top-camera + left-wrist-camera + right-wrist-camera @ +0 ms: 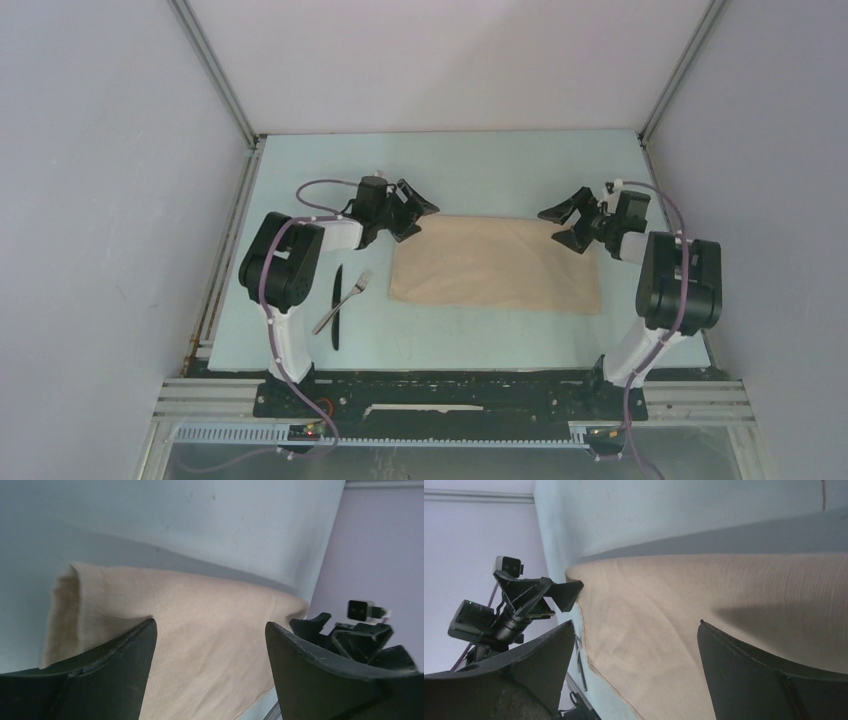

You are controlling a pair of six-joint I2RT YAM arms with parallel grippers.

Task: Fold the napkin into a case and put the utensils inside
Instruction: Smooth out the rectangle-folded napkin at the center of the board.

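Note:
The beige napkin [497,265] lies flat as a wide folded rectangle in the middle of the table; it fills the left wrist view [200,645] and the right wrist view [684,620]. My left gripper [415,212] hovers open and empty at its far left corner. My right gripper [562,222] hovers open and empty at its far right corner. The black knife [338,305] and the silver fork [343,302] lie crossed on the table left of the napkin, beside the left arm. The knife shows faintly in the right wrist view [581,666].
The light table top [480,170] is boxed in by grey walls at the left, right and back. The two arm bases stand on a black rail [450,392] along the near edge. Bare table lies behind and in front of the napkin.

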